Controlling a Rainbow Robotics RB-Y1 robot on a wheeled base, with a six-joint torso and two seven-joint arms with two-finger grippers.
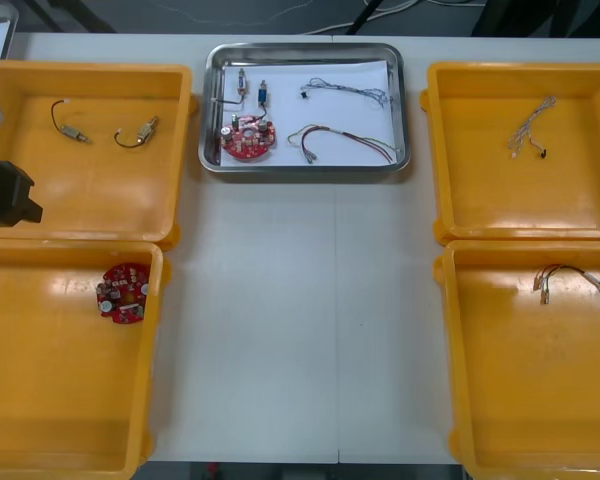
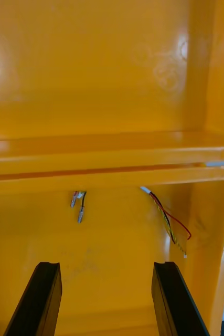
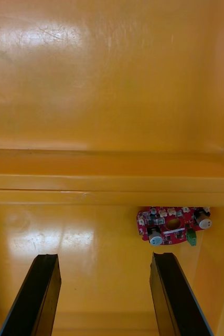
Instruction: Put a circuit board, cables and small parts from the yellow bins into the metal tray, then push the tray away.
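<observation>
The metal tray [image 1: 305, 170] sits at the table's far middle, white inside. It holds a round red circuit board [image 1: 248, 137], small metal parts [image 1: 252, 88], a blue and white cable [image 1: 345, 90] and a red and yellow cable [image 1: 345, 140]. My left gripper [image 3: 104, 257] stands open over the near-left yellow bin [image 1: 60, 400]. A second circuit board [image 3: 172, 226] lies just beyond its right finger. My right gripper [image 2: 104, 265] is open over the near-right yellow bin [image 1: 530, 400], where a red and yellow cable [image 2: 167, 218] lies ahead of the fingers.
Two black cables [image 1: 70, 120] [image 1: 135, 132] lie in the far-left bin [image 1: 100, 190]. A twisted cable [image 1: 530, 130] rests in the far-right bin [image 1: 520, 200]. Bare table [image 1: 300, 320] runs between the bins, in front of the tray.
</observation>
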